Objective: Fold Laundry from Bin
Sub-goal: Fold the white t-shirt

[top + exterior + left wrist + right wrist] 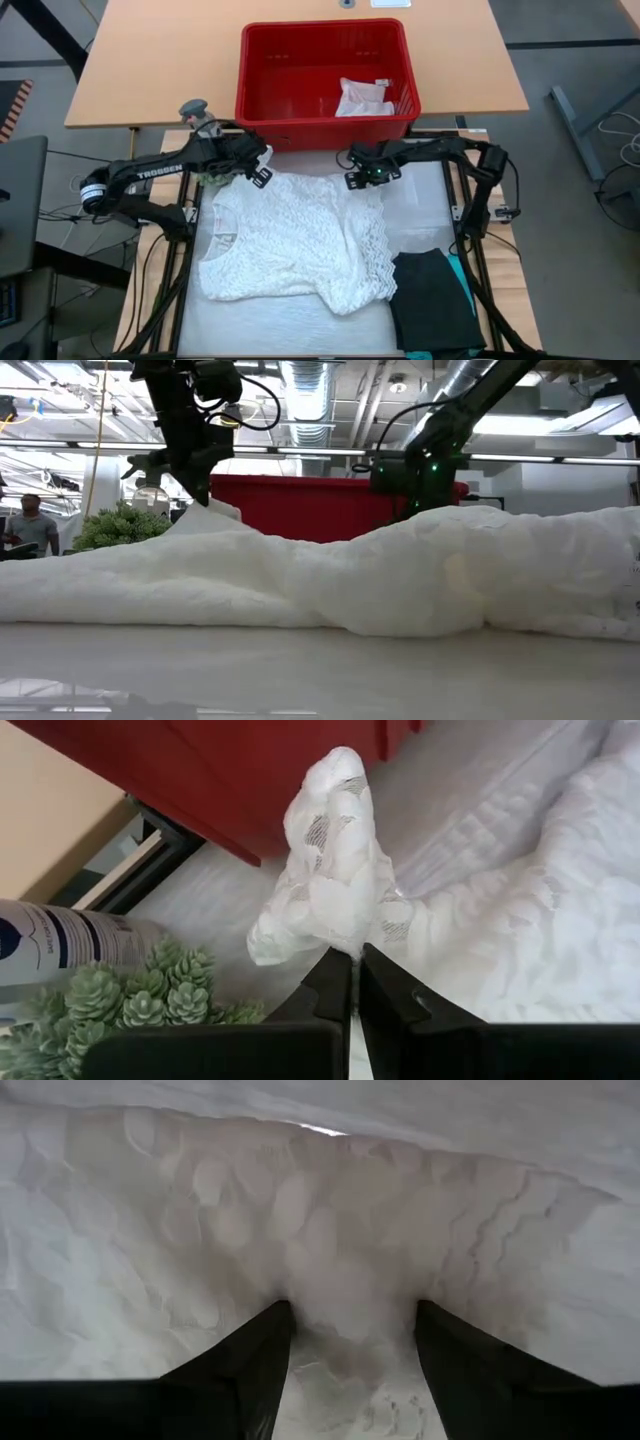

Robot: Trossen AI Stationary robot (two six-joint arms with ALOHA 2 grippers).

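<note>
A white padded mat (420, 215) covers the work surface, with a tan wooden table (150, 60) behind it carrying the red bin (262, 70); 1 small white cloth (362, 98) lies inside. Beyond, the room has ceiling ducts and a person (30, 525) standing far off. The large white lacy top (290, 240) is spread on the mat, a black garment (432, 300) beside it over a teal one (462, 280). The left gripper (262, 168) is pinched tight on a corner of the lacy top, lifting it near a small green plant (150, 995). The right gripper (366, 176) has its jaws parted fairly wide, fingers (250, 1370) pressed into the top's other corner, not gripping. The left arm reads "TROSSEN" (160, 172).
</note>
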